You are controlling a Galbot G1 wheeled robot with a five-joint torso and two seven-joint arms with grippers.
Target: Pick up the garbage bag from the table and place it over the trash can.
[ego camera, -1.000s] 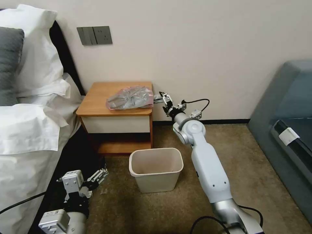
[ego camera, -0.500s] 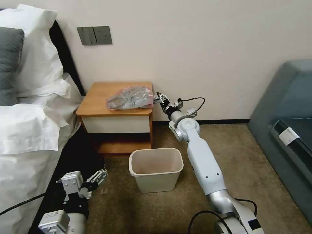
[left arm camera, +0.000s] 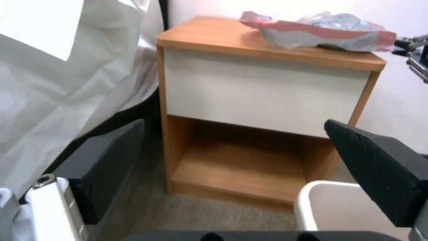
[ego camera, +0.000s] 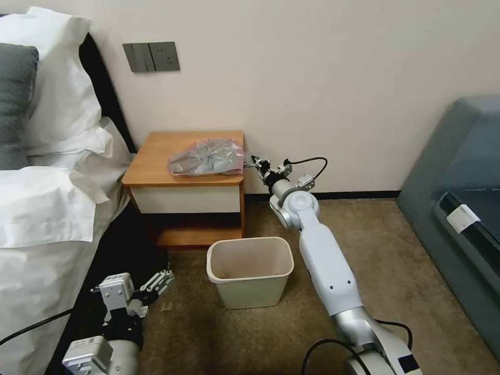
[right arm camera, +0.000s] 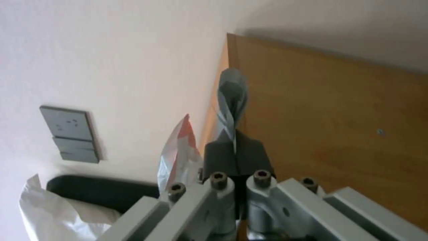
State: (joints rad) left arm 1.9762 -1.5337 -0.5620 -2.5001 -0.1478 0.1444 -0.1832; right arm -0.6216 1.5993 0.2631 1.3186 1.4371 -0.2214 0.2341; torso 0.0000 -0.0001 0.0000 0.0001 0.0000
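One right gripper [ego camera: 250, 160], fingers pinched on the crinkly translucent grey garbage bag [ego camera: 207, 156], grips its grey end just past the right edge of the orange-brown wooden table [ego camera: 151, 161]. Such a thin hold could slip, dropping it short of the cream plastic trash can [ego camera: 250, 271]; the open-fingered left gripper [ego camera: 156, 284] waits low.

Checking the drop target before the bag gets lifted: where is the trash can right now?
In the head view the trash can stands on the carpet in front of the table, near its right front corner, left of the extended right arm.
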